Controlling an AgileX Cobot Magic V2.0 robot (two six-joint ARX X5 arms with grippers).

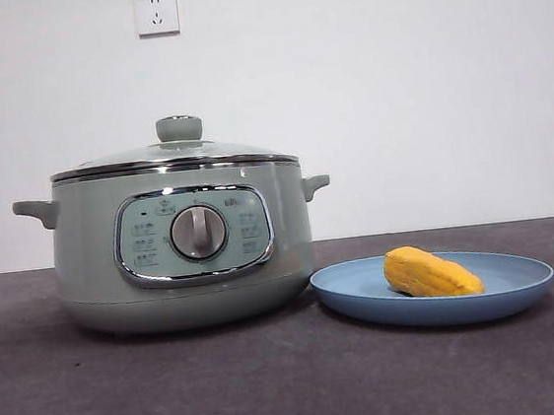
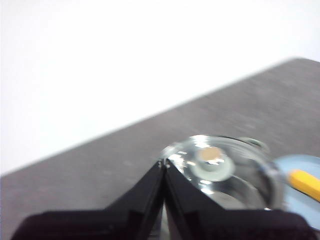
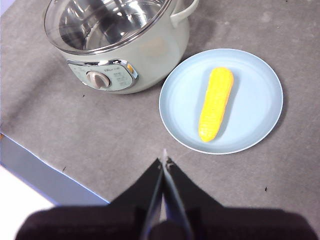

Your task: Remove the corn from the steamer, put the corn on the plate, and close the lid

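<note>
The sage-green steamer (image 1: 182, 247) stands upright with its silver dial facing forward. The glass lid (image 1: 174, 155) with its pale green knob sits closed on the steamer's rim. Just beside the steamer lies the light-blue plate (image 1: 508, 287), and the yellow-orange corn (image 1: 430, 273) rests on its side in the plate.

Lid (image 1: 181, 150) seated on steamer (image 1: 182, 247). Plate (image 1: 509, 294) just beside steamer, to its right in front view, both on surface (image 1: 178, 396). Corn (image 1: 431, 273) lies on plate.
</note>
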